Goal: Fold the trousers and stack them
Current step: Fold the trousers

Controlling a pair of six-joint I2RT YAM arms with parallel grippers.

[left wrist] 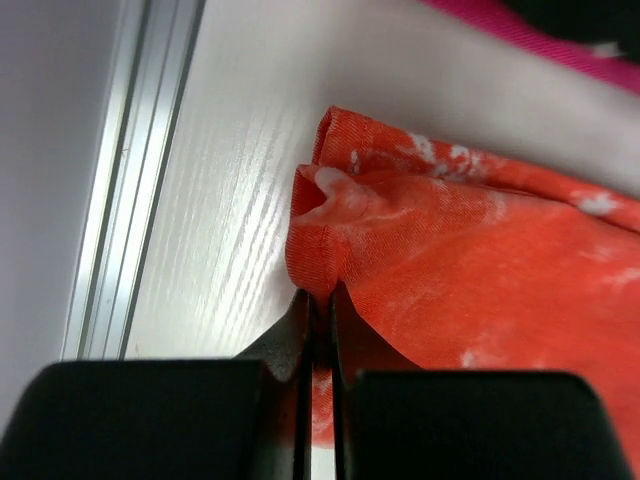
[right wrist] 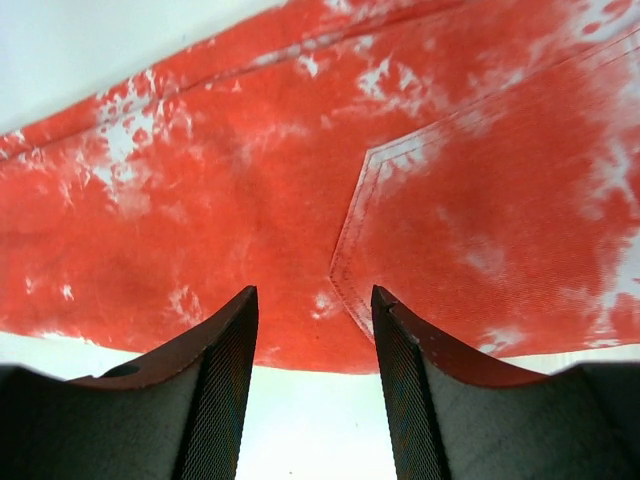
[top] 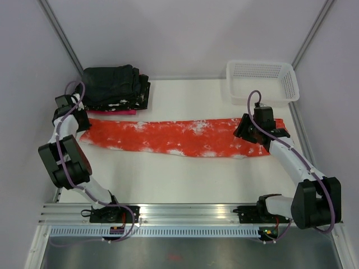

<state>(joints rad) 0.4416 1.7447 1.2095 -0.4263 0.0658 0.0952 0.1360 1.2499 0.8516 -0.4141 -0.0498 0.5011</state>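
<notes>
Top external view: at the left, the left gripper (left wrist: 318, 300) pinches tight the leg hem of the orange-red trousers (top: 179, 137), laid lengthwise across the table (top: 168, 179) before the black folded garments (top: 115, 87), while the right gripper (right wrist: 312, 300) hangs spread and empty-handed over their back pocket (right wrist: 480, 210)

This looks like a robotics lab cell: pale panel walls (top: 185, 33) in aluminium framing (top: 61, 42) enclose a white table (top: 168, 179), with cabled robot arms (top: 291, 159) bolted to a slotted rail (top: 185, 210).

The trousers (top: 179, 137) are orange-red with white splotches, the folded garments (top: 112, 84) black with white specks, the cloth (top: 122, 112) pink.
</notes>
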